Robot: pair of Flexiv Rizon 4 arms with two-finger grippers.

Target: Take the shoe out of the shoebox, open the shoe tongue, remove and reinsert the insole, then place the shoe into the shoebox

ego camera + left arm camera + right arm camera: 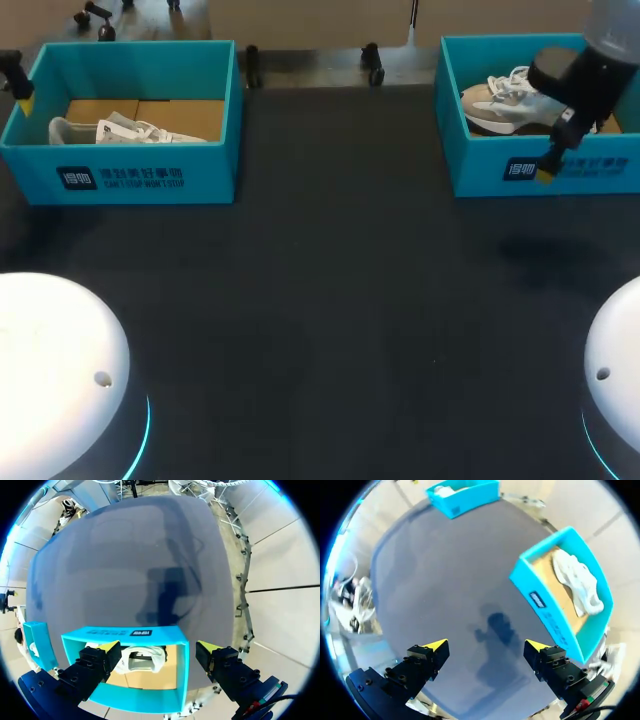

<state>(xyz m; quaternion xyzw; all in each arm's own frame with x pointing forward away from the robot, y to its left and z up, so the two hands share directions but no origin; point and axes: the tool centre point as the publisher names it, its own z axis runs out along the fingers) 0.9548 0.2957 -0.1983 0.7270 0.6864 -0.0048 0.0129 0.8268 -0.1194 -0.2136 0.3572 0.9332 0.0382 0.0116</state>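
Two teal shoeboxes stand at the back of the dark table. The left shoebox (130,170) (135,697) holds a white shoe (125,130) (142,657) lying on brown card. The right shoebox (540,170) (547,605) holds a grey-and-white shoe (500,100) (577,580). My left gripper (22,95) (160,652) hangs open above the left box's outer end, with the shoe below and between its fingers. My right gripper (545,172) (487,647) is open over the table in front of the right box, nothing between its fingers.
White domed arm bases sit at the front left (50,370) and front right (620,370) corners. A wide stretch of dark tabletop (330,300) lies between the boxes and the bases. In the right wrist view the left box (462,495) shows far across the table.
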